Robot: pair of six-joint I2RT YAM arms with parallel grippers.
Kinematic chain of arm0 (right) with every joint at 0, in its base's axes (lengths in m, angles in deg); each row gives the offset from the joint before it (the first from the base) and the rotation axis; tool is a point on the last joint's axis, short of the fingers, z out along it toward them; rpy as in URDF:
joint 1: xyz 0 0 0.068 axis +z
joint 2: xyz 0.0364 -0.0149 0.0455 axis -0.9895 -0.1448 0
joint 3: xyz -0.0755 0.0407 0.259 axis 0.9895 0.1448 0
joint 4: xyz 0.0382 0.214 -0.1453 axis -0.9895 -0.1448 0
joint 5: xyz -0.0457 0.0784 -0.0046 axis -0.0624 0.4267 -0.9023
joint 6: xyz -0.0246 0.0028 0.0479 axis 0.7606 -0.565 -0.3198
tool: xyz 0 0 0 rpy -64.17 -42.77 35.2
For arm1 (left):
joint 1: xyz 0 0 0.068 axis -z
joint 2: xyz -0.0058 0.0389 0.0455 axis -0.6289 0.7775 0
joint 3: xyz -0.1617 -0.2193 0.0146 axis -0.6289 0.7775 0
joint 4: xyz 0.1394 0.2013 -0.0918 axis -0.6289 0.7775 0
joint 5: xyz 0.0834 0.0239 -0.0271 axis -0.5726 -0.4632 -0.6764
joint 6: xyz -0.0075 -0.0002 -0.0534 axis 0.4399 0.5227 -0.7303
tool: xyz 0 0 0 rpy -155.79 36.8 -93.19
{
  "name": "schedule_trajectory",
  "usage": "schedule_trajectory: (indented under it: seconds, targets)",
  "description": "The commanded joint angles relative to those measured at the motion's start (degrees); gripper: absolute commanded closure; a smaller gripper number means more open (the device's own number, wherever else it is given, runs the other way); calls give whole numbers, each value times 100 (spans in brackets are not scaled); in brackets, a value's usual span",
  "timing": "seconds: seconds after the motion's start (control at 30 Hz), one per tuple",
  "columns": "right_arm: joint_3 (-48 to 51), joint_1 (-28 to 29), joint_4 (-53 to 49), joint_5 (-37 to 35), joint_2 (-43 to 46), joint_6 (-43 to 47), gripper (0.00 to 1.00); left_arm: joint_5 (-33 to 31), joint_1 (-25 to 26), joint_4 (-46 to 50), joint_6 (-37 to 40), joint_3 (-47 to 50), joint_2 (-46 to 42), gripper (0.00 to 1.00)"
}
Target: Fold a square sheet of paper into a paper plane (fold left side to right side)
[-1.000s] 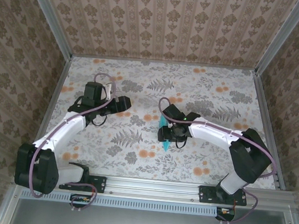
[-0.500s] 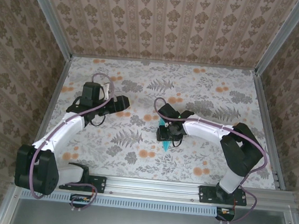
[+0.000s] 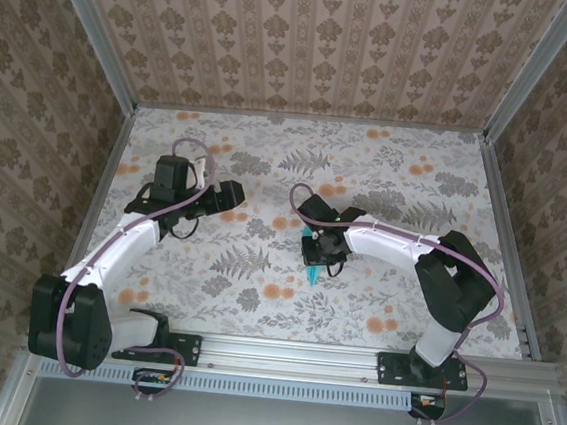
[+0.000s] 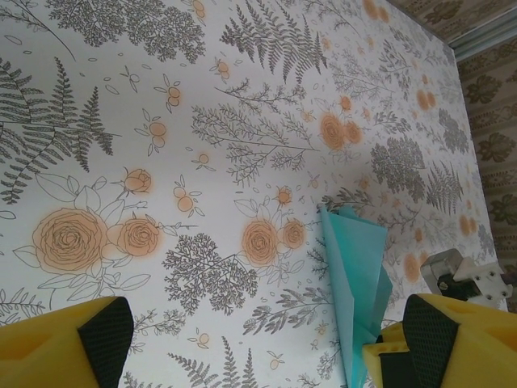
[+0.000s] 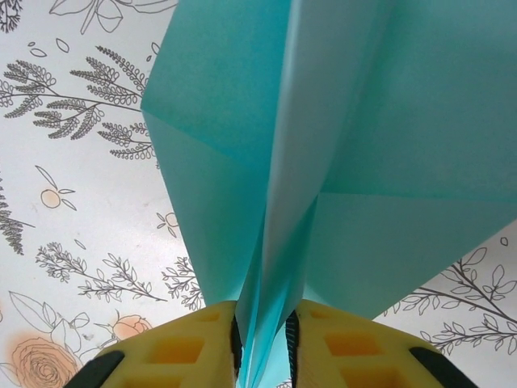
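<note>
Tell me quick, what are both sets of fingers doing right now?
Left gripper: open, holding nothing.
Right gripper: closing on the paper plane.

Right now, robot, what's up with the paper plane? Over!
Right gripper closing on the paper plane, at its centre fold. Left gripper open, apart from it. Nothing blocking.

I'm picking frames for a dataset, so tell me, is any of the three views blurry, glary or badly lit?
Top external: soft, even light, no glare; the paper plane is small but sharp. Left wrist: the tablecloth is crisp, the fingers of the left pincer slightly soft. Right wrist: the plane sits very close, its folds gently shaded, no glare.
</note>
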State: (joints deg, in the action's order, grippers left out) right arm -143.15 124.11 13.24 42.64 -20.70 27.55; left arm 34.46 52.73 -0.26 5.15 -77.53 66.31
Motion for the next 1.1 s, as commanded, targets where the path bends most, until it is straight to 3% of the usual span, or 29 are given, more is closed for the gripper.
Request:
schedule_trajectory:
  seconds: [0.0, 0.4, 0.6, 0.83, 1.07]
  targets:
    - [-125, 37, -237, -153, -181, 42, 77, 76, -49, 100, 151, -5, -57, 9]
    - [-155, 35, -50, 5, -430, -63, 78, 41, -110, 263, 257, -142, -83, 8]
    - [-170, -39, -85, 100, -394, -164, 87, 15, -180, 342, 348, -146, -224, 7]
    - [-557, -646, -338, 441, -138, -174, 93, -272, -259, 372, 725, -132, -782, 3]
    - [-1867, -1431, -992, 322, -812, 437, 93, -645, -269, 170, 1061, -39, -1373, 0]
